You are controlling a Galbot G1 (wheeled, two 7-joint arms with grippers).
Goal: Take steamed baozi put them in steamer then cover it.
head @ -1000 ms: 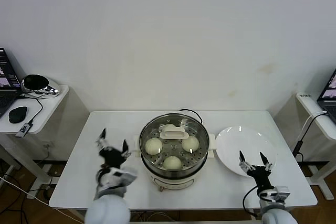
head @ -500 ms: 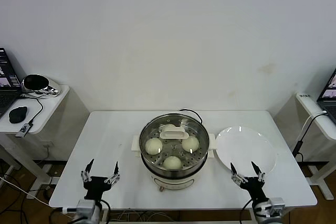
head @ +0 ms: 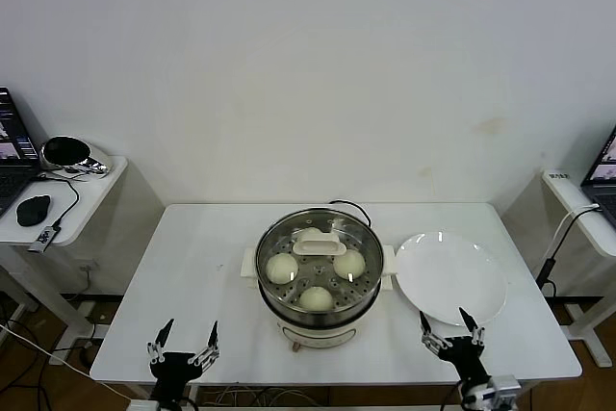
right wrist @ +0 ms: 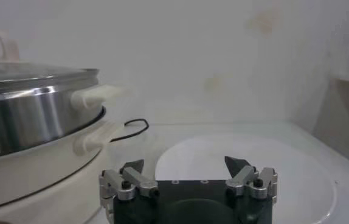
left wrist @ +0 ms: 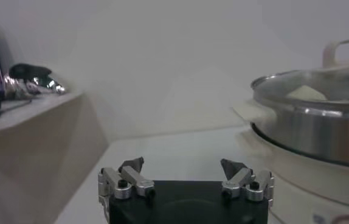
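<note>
The steamer (head: 319,310) stands mid-table with the cover (head: 320,245) on it, its cream handle on top. Through the glass I see three baozi (head: 282,268); a fourth is partly hidden under the handle. The steamer also shows in the left wrist view (left wrist: 311,131) and the right wrist view (right wrist: 28,115). My left gripper (head: 183,341) is open and empty at the table's front left edge, also seen in its wrist view (left wrist: 182,165). My right gripper (head: 450,329) is open and empty at the front right, near the plate, as its wrist view (right wrist: 185,164) shows.
A flat white plate (head: 452,276) lies right of the steamer and shows in the right wrist view (right wrist: 259,164). A black cord (right wrist: 132,128) runs behind the steamer. Side tables with laptops stand at far left (head: 58,190) and far right (head: 582,199).
Both grippers have drawn back toward the table's front edge, away from the steamer and plate. The left moved most. The lid and buns have not moved.
</note>
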